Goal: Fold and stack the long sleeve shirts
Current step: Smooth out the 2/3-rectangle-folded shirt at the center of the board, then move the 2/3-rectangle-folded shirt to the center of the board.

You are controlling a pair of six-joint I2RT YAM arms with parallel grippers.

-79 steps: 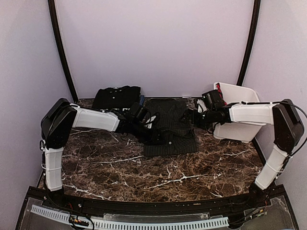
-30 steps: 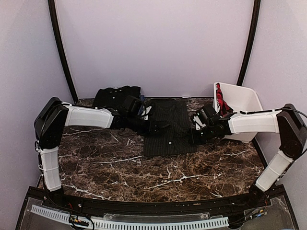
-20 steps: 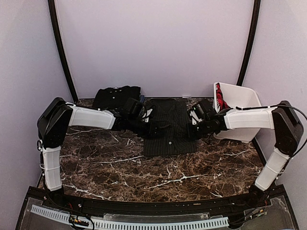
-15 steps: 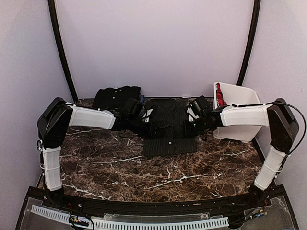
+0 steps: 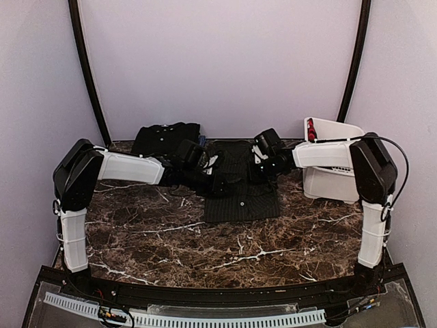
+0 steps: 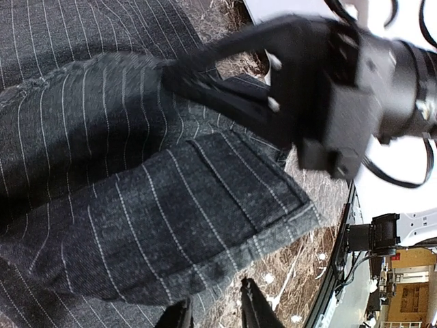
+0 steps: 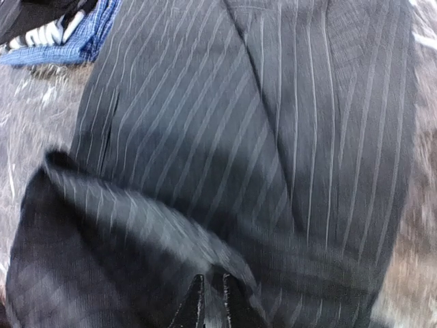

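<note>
The pinstriped long sleeve shirt [image 5: 240,199] lies on the marble at the back centre. My left gripper [image 5: 220,182] reaches in from its left side. In the left wrist view the jaws of the left gripper [image 6: 217,311] stand a little apart with nothing held between them. My right gripper [image 5: 254,169] is over the shirt's upper right. In the right wrist view the right gripper [image 7: 213,301] is pinched on a raised fold of the striped cloth [image 7: 273,137]. A folded plain black shirt [image 5: 166,138] sits at the back left, with a blue one [image 7: 82,41] peeking from under it.
A white plastic basket [image 5: 338,184] stands tipped at the back right with something red inside. The walls close in behind and on both sides. Brown marble table [image 5: 225,246] stretches in front of the shirt.
My right gripper has travelled left and back from the shirt's right edge to over the shirt, carrying a fold of cloth. The left gripper has stayed almost still.
</note>
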